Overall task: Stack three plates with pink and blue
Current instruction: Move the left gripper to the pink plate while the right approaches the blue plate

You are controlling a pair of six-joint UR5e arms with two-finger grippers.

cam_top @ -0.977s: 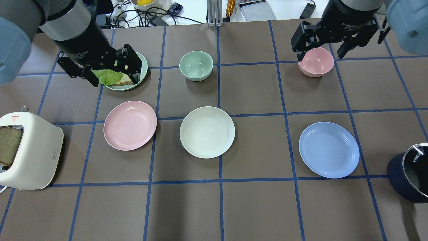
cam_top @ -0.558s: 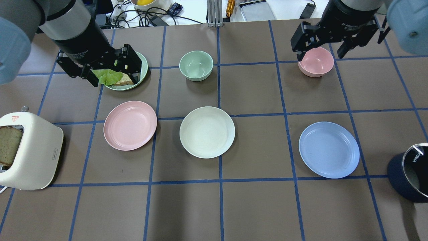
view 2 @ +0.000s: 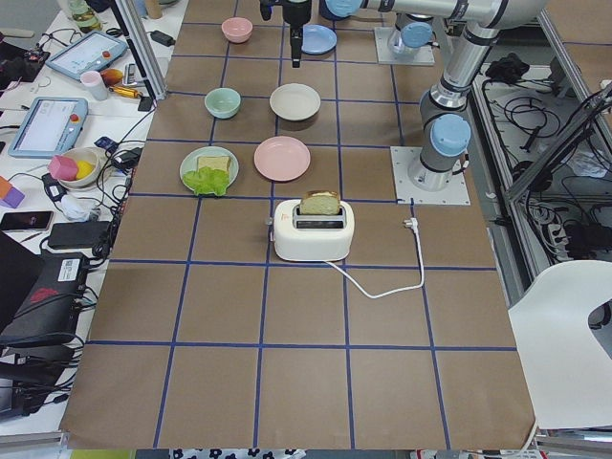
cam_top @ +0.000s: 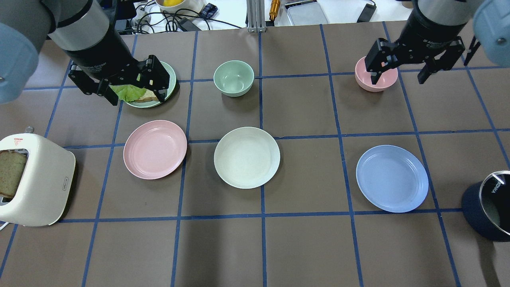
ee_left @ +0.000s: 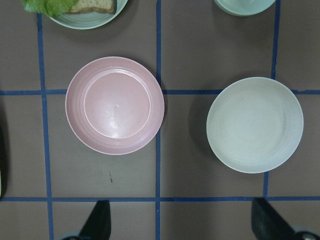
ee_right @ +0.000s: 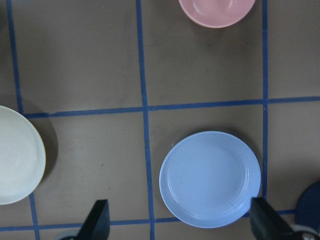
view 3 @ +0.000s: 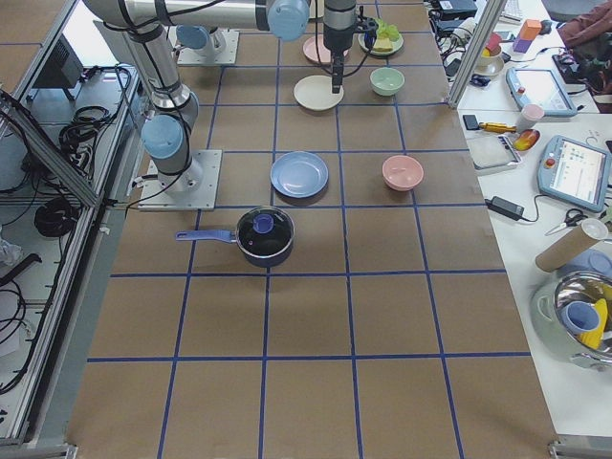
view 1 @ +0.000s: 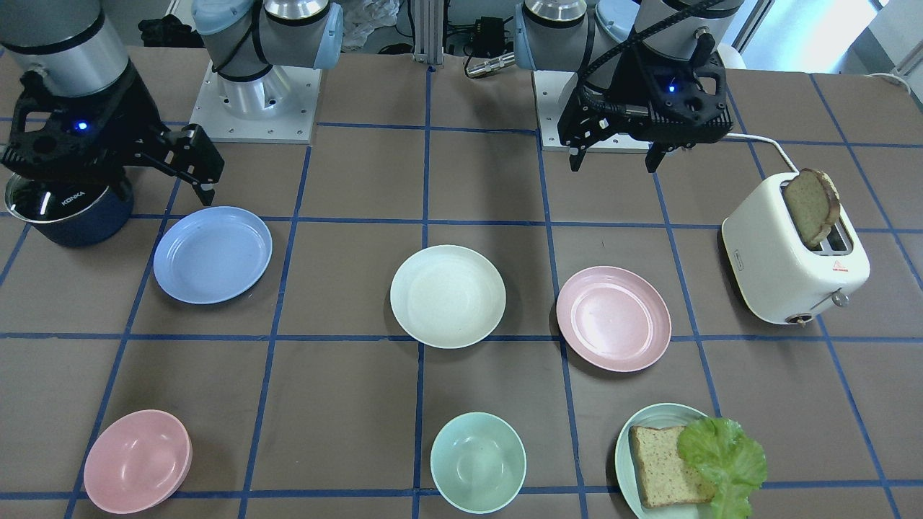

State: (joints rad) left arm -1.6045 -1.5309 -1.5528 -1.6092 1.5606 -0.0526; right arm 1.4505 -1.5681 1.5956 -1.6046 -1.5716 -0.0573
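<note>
Plates haven't budged: pink plate (cam_top: 155, 149), cream plate (cam_top: 246, 157) and blue plate (cam_top: 392, 178) lie apart in a row, all matte, shallow, round, raised rims. Only the right gripper (cam_top: 398, 77) drifted outward a bit, jaws spread and empty; the left gripper (cam_top: 137, 95) is spread too, so no stacking yet
</note>
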